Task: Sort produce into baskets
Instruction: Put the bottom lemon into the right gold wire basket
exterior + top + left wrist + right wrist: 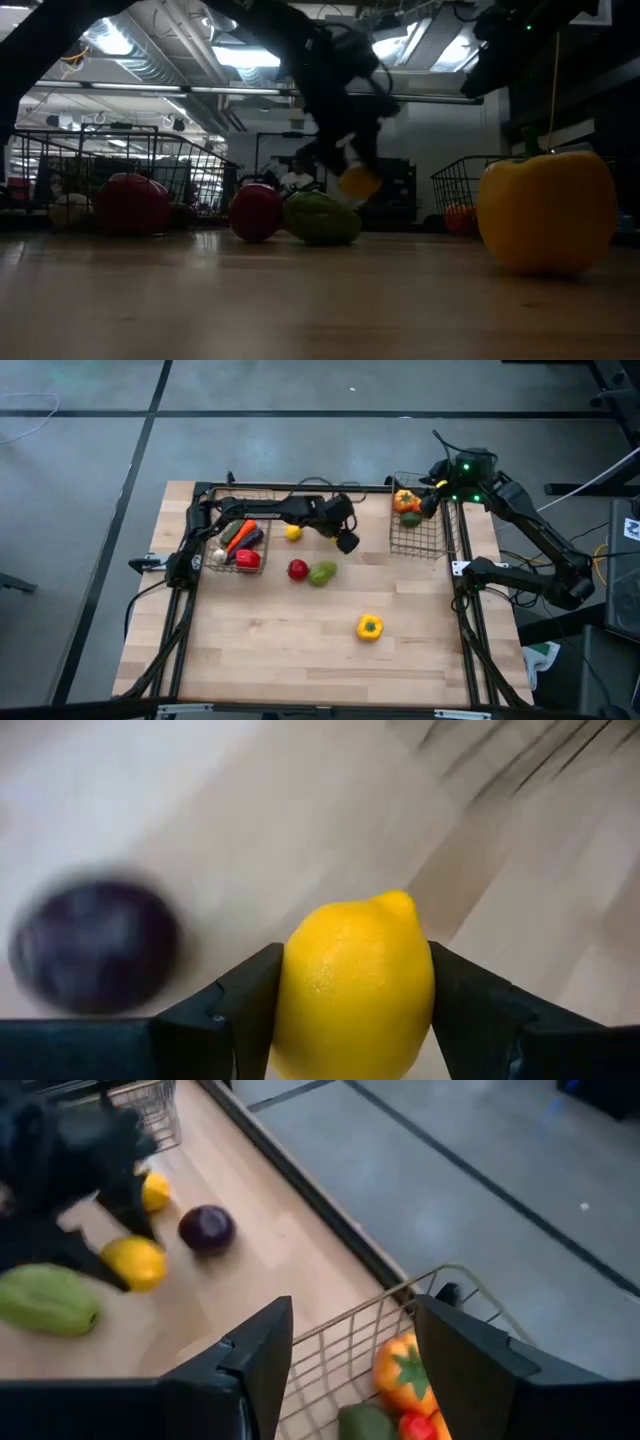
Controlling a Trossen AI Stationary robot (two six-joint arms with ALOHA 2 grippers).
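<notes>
A yellow lemon [355, 980] sits between the fingers of my left gripper [346, 541], which is shut on it at mid-table, far side. On the table lie a second lemon [293, 533], a purple plum [207, 1228], a red piece [298, 569], a green avocado [322, 573] and a yellow pepper [369, 627]. The left basket [250, 493] holds a carrot and a red piece. The right basket [415, 550] holds an orange pepper [400, 1372] and a green piece. My right gripper [350, 1370] hangs open above that basket's far right corner. My left gripper pinches the lemon's two long sides [300, 990] between its two fingers, with the lemon's pointed tip [395, 903] facing away from the wrist. The fingers slant down from the table's left. The lemon [358, 182] hangs clear of the table.
A dark metal rail [330, 1230] runs along the table's far edge beside the right basket. The yellow pepper lies alone toward the near edge, with bare wood [280, 650] around it. The red piece and the avocado lie just near-left of my left gripper.
</notes>
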